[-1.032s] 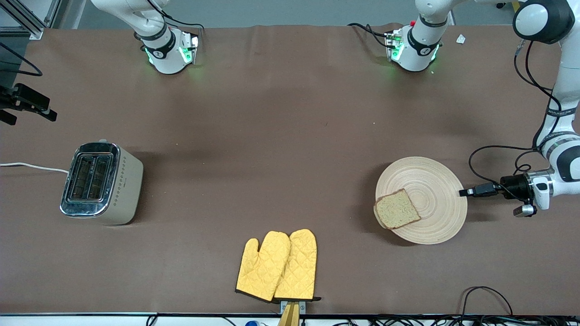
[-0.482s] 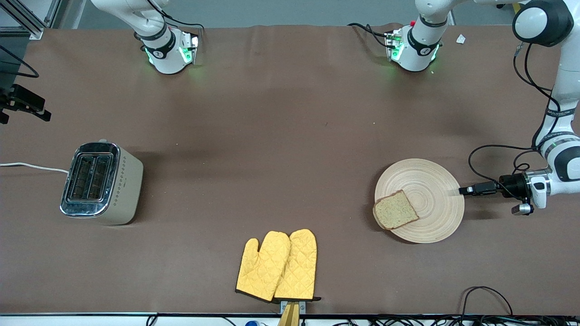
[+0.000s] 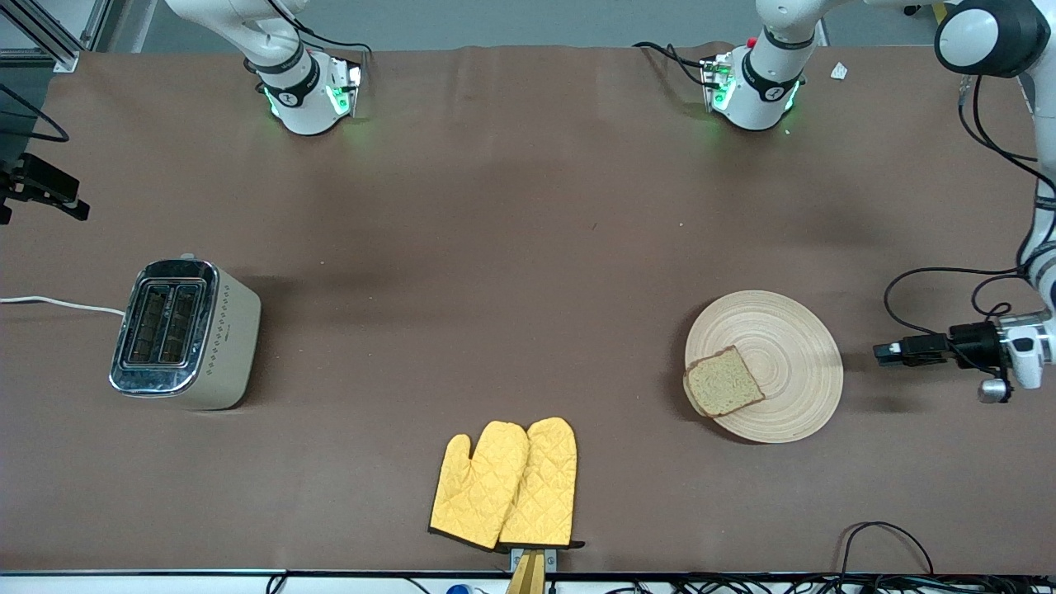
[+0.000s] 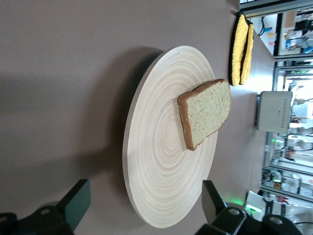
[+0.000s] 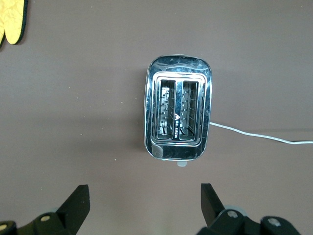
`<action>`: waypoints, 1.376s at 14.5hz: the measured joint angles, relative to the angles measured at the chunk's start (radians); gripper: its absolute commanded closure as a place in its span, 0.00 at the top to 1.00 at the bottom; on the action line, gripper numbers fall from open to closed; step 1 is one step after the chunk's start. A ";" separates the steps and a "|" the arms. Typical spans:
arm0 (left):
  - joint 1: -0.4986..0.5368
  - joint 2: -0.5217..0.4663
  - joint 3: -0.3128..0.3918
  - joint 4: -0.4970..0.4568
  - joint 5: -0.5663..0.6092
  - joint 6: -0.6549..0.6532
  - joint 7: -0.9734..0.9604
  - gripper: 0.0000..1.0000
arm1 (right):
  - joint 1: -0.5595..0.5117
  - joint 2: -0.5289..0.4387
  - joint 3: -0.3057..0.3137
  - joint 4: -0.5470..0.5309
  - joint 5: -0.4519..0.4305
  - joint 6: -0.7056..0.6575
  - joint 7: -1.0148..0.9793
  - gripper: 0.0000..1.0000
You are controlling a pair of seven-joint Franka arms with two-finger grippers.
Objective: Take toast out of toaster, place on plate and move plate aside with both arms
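The plate [image 3: 784,346] lies flat on the table toward the left arm's end, with the toast [image 3: 723,381] on the part of its rim facing the mitts. My left gripper [image 3: 883,353] is open and empty, low beside the plate with a small gap to its rim. The left wrist view shows the plate [image 4: 161,161] and toast [image 4: 205,112] ahead of the open left gripper [image 4: 145,205]. My right gripper [image 3: 45,202] hangs high at the right arm's end of the table. In the right wrist view it [image 5: 144,203] is open and empty.
A silver two-slot toaster [image 3: 183,332] with a white cord stands toward the right arm's end; its slots look empty in the right wrist view [image 5: 178,115]. Yellow oven mitts [image 3: 505,484] lie at the table edge nearest the camera. Cables lie near the left arm.
My left gripper let go of the plate's rim and drew back toward the left arm's end. The plate settled with the toast still on it. The right gripper shifted slightly.
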 measured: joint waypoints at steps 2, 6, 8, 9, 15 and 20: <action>0.000 -0.033 -0.006 0.024 0.024 -0.007 -0.028 1.00 | -0.008 0.000 0.000 0.000 0.000 -0.004 0.000 1.00; -0.019 -0.160 -0.065 0.039 0.136 -0.016 -0.165 1.00 | -0.014 0.000 -0.001 0.000 0.000 -0.012 0.000 1.00; -0.059 -0.235 -0.088 0.041 0.215 -0.017 -0.270 1.00 | -0.015 0.000 -0.001 0.000 0.000 -0.014 0.000 1.00; -0.088 -0.271 -0.090 0.041 0.253 -0.017 -0.331 1.00 | -0.015 0.000 0.000 0.000 0.000 -0.014 0.000 1.00; -0.266 -0.430 -0.095 0.040 0.463 -0.018 -0.674 1.00 | -0.016 0.000 -0.001 0.000 0.000 -0.045 0.000 1.00; -0.424 -0.541 -0.098 0.037 0.602 -0.054 -0.932 1.00 | -0.029 0.001 -0.002 -0.001 0.000 -0.045 0.000 1.00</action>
